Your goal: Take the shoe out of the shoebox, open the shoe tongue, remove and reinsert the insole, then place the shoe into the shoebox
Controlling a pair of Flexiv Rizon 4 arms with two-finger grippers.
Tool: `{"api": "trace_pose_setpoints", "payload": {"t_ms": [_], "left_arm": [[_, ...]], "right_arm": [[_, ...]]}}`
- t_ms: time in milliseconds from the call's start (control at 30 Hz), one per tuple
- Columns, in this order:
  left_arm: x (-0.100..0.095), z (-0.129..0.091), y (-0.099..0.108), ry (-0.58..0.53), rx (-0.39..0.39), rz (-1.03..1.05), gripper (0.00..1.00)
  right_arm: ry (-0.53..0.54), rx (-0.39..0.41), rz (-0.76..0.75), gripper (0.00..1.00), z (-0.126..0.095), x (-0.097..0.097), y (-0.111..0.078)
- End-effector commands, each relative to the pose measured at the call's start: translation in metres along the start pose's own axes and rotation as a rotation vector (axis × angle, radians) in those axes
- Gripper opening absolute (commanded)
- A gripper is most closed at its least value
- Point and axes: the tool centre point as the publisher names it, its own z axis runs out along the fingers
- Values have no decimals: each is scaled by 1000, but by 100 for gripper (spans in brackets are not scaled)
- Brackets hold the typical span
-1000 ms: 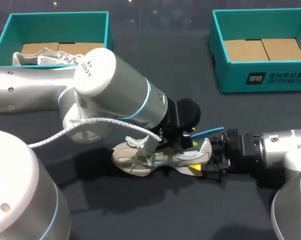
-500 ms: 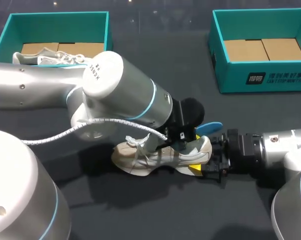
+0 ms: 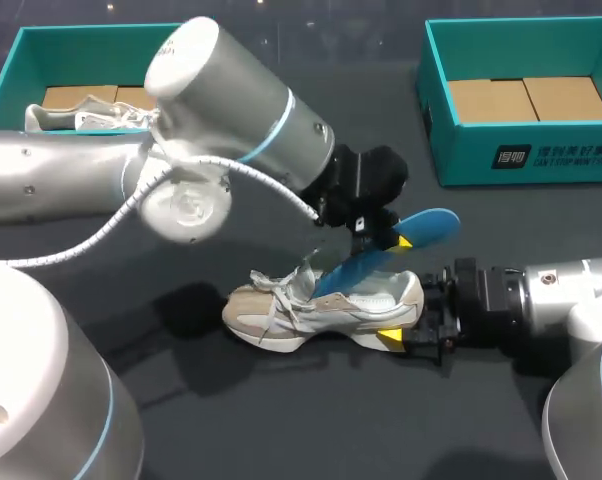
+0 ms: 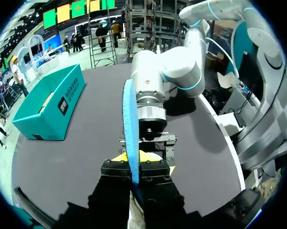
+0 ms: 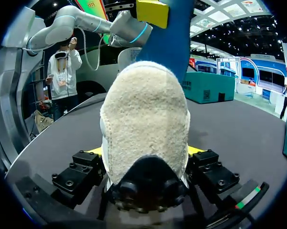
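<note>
- Table (image 3: 281, 420), dark and matte, seen from the head view: a beige-and-white lace-up sneaker (image 3: 321, 310) stands on its sole near the middle, toe to the left, heel to the right.
- The right gripper (image 3: 413, 336) comes in from the right, and its fingers clamp the sneaker's heel from two sides.
- The left gripper (image 3: 383, 236) hangs just above the sneaker, fingers pinched on a long blue foam insole (image 3: 386, 252). The insole slants, its lower end at the shoe's opening and its upper end raised toward the right.
- At the far left stands a teal cardboard shoebox (image 3: 11, 75) with a second pale shoe (image 3: 81, 118) inside; at the far right stands another teal shoebox (image 3: 436, 120).
- Left wrist view: the left gripper (image 4: 135, 169) holds the insole (image 4: 130, 124) edge-on between its closed fingers. The right arm (image 4: 158, 81) lies straight ahead on the table (image 4: 86, 143), with a teal shoebox (image 4: 50, 105) off to the side.
- Right wrist view: the sneaker's fuzzy heel (image 5: 146, 133) sits between the fingers of the right gripper (image 5: 146, 160), gripped on both sides. The insole (image 5: 169, 40) rises beyond it.
</note>
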Motion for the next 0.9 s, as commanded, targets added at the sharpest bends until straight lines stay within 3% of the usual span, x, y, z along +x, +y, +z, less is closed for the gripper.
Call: {"api": "trace_pose_setpoints", "payload": {"t_ms": [33,233,800,900], "left_arm": [[0,-25,-26,196,5,42,0],[20,-39,-73,241,57,76,0],[20,-39,-73,241,57,76,0],[32,-65,-103,164,212,57,0]], "right_arm": [[0,6,1,0,1,1,1],[0,6,1,0,1,1,1],[0,6,1,0,1,1,1],[0,6,1,0,1,1,1]]}}
